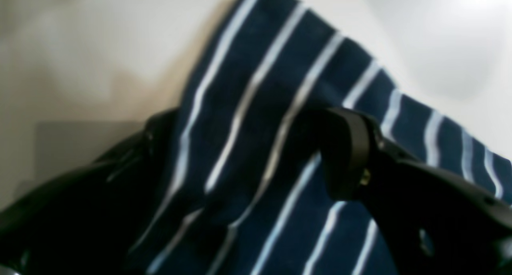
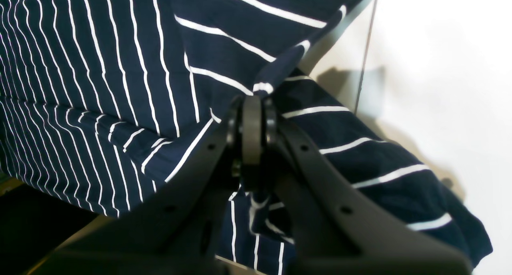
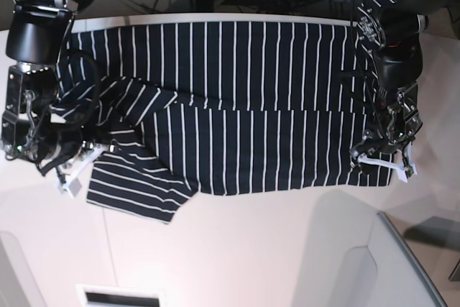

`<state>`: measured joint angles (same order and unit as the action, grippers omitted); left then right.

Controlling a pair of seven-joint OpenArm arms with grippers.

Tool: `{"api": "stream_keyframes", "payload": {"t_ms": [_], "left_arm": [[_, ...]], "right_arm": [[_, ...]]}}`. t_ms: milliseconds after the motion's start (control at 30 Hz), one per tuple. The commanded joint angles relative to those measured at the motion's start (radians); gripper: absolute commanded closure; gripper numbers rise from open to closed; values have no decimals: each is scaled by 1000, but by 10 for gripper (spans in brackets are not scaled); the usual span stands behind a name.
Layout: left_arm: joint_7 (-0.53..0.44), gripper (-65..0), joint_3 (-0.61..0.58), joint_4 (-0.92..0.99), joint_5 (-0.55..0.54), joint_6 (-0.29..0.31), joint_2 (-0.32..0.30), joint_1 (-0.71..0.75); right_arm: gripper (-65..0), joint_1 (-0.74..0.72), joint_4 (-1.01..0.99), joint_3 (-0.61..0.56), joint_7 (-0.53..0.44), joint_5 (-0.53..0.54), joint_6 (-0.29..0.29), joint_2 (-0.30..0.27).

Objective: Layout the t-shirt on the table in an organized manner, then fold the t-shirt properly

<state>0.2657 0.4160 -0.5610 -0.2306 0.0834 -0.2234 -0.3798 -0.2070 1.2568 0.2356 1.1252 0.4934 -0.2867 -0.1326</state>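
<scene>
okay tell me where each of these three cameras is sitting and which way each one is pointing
Left wrist: sits behind the left gripper, looking along its jaws at the t-shirt between them, pale table beyond.
Right wrist: sits behind the right gripper, jaws shut on a bunched fold of t-shirt.
Base: overhead, looking down at the table; both arms show.
Shared: all three show the striped t-shirt and the table.
</scene>
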Motion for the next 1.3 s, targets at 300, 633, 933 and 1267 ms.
{"api": "stream_keyframes", "payload": {"t_ms": [300, 633, 933, 1267], "left_arm": [[155, -117, -12, 31, -31, 34, 25, 45], [200, 0, -10, -61, -33, 36, -4, 75], [449, 0, 56, -497, -34, 36, 17, 253], [490, 0, 91, -541, -31, 36, 19, 302]], "right_arm": [[0, -26, 19, 0, -12, 17, -4, -11], [0, -26, 19, 0, -12, 17, -4, -11], [0, -26, 19, 0, -12, 17, -4, -11], [0, -22, 19, 0, -12, 17, -4, -6]]}}
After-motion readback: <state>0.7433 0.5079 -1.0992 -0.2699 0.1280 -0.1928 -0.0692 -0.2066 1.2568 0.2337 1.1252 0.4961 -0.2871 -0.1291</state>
